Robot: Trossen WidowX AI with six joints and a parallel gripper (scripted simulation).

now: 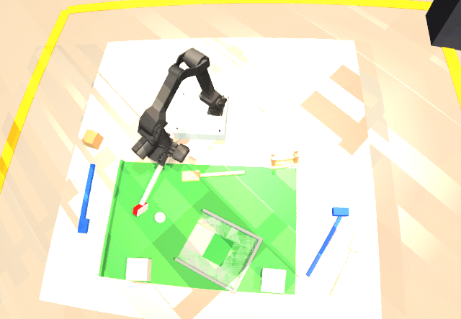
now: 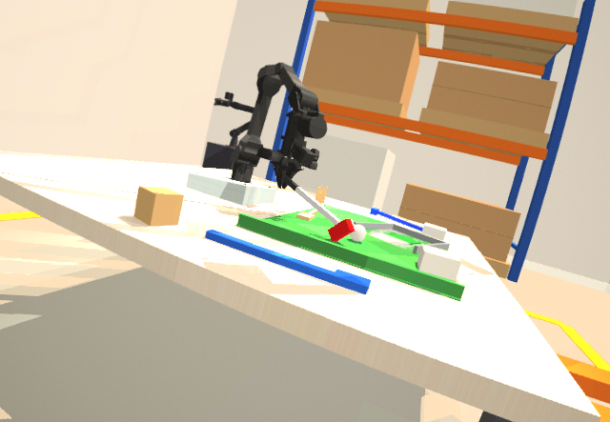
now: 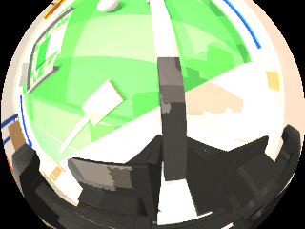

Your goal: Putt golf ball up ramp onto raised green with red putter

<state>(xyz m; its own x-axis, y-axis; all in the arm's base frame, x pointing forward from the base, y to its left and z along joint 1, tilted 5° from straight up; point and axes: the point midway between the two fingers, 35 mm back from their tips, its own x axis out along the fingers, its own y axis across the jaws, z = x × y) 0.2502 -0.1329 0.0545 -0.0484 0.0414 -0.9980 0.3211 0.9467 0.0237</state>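
My gripper (image 1: 162,160) (image 2: 285,181) (image 3: 168,137) is shut on the dark grip of the red putter (image 1: 151,185) (image 2: 340,231) (image 3: 164,33). Its pale shaft slants down to the red head, low over the green mat (image 1: 171,196). The white golf ball (image 1: 159,217) (image 2: 357,232) (image 3: 108,5) lies just right of the head in the top view, with a small gap. The pale ramp (image 1: 201,236) and raised green (image 1: 218,249) (image 3: 44,53) lie right of and below the ball there, with grey rails on three sides. The head is out of sight in the wrist view.
A wooden putter (image 1: 190,176) (image 3: 102,102) lies near the mat's upper edge, beside a small wooden stand (image 1: 284,163). Two white blocks (image 1: 138,269) (image 1: 273,280) stand on the mat. Blue clubs (image 1: 85,200) (image 1: 323,246) lie either side. A wooden cube (image 1: 92,139) (image 2: 157,206) stands left.
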